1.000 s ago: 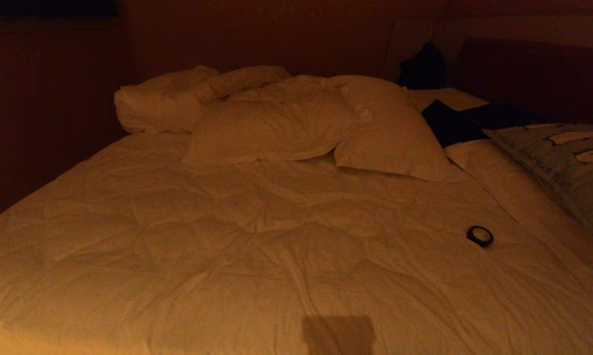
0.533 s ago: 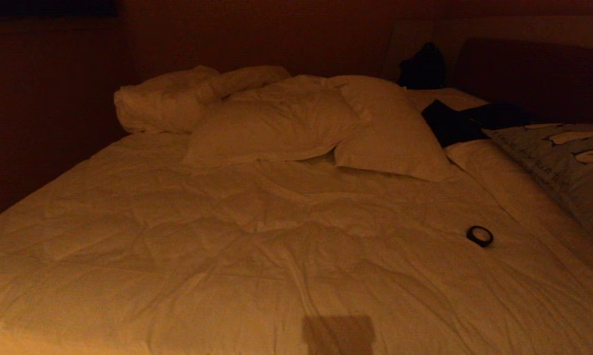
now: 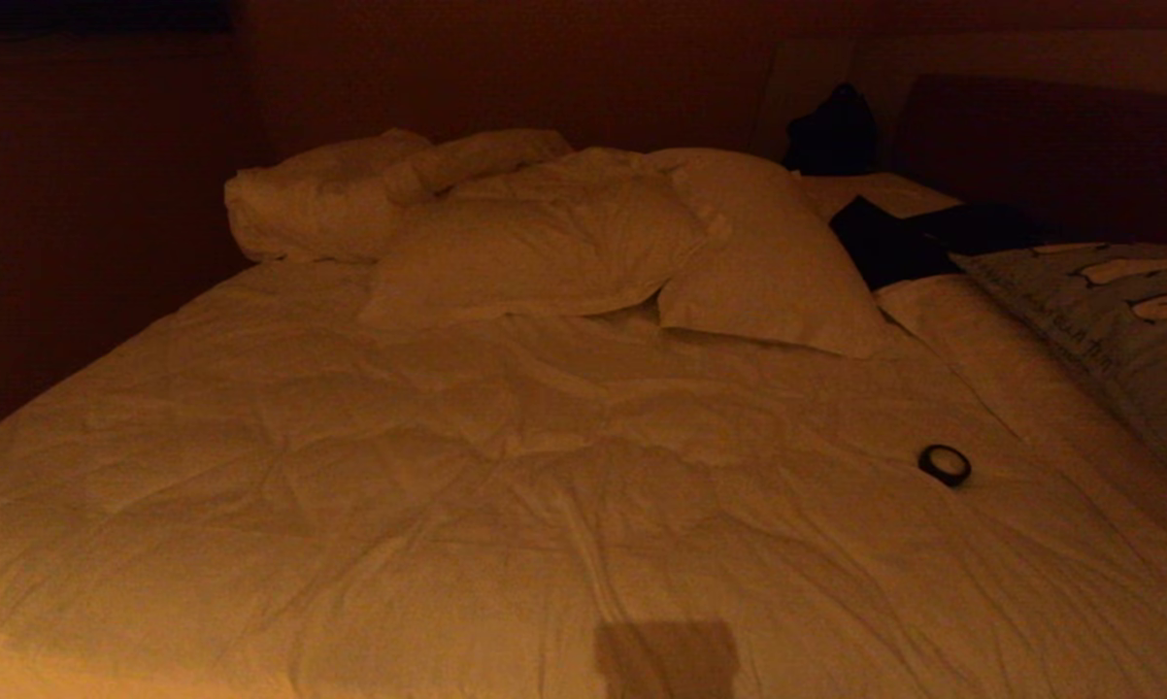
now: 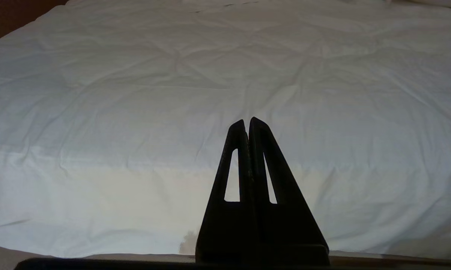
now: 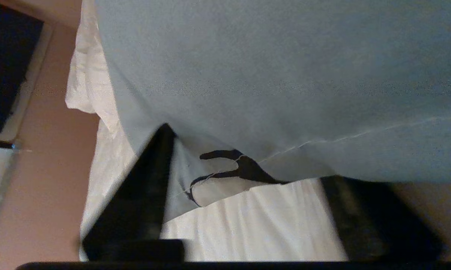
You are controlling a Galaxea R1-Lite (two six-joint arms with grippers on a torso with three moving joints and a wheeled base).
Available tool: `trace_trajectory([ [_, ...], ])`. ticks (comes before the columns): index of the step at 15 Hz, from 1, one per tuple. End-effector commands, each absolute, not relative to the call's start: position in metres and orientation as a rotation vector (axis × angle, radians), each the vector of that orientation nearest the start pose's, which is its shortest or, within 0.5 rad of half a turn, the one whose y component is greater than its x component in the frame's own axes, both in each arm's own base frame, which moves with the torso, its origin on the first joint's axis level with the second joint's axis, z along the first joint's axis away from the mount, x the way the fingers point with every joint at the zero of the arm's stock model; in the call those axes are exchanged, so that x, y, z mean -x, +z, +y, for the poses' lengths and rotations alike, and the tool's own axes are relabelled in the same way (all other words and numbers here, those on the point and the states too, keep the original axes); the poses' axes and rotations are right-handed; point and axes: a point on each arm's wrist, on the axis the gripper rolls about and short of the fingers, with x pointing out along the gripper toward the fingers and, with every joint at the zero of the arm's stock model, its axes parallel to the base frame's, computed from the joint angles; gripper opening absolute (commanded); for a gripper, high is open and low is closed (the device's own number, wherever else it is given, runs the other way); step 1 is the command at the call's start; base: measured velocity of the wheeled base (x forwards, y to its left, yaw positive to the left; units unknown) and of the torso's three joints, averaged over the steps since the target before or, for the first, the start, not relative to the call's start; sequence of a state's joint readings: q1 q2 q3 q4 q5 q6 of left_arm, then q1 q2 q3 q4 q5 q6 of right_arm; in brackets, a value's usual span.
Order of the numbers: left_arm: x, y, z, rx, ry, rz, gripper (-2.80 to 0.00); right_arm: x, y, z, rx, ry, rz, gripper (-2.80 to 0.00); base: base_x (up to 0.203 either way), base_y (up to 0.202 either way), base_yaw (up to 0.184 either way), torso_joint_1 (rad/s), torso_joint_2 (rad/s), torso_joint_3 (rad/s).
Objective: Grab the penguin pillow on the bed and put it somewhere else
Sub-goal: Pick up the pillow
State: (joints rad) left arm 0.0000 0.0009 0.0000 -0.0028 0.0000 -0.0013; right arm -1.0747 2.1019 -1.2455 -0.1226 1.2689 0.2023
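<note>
Here the penguin pillow (image 3: 1117, 320) lies at the right edge of the bed (image 3: 506, 485). The right gripper (image 5: 244, 165) straddles its flanged edge, fingers apart, one on either side of the fabric. The left gripper (image 4: 247, 125) hovers over the duvet, fingers pressed together.

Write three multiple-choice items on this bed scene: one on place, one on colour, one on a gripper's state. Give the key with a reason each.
1. Where on the wide cream-white quilted bed does the pale grey-blue penguin-printed pillow lie?
A. right edge
B. left edge
C. centre

2. What colour is the small tape-like ring on the duvet?
A. white
B. black
C. red

3. How are the left gripper's fingers?
A. spread wide
B. pressed together
C. clamped on cloth

Key: A, the head view shows it cut by the right border; B, dark against pale cloth; B, the left wrist view shows both tips meeting with nothing between.
</note>
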Motion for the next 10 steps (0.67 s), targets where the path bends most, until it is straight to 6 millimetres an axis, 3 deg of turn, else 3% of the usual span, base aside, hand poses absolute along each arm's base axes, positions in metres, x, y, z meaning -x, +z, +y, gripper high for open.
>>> trace_trajectory([
  [1,0.022,0.075,0.000,0.002,0.000,0.002,-2.80,-0.203,0.117,-0.331,-0.889,0.163,0.307,-2.80,0.000,0.000,0.000,0.000,0.00,0.000],
  [10,0.022,0.075,0.000,0.002,0.001,0.002,-2.80,-0.191,0.114,-0.337,-0.909,0.128,0.296,-2.80,0.000,0.000,0.000,0.000,0.00,0.000],
])
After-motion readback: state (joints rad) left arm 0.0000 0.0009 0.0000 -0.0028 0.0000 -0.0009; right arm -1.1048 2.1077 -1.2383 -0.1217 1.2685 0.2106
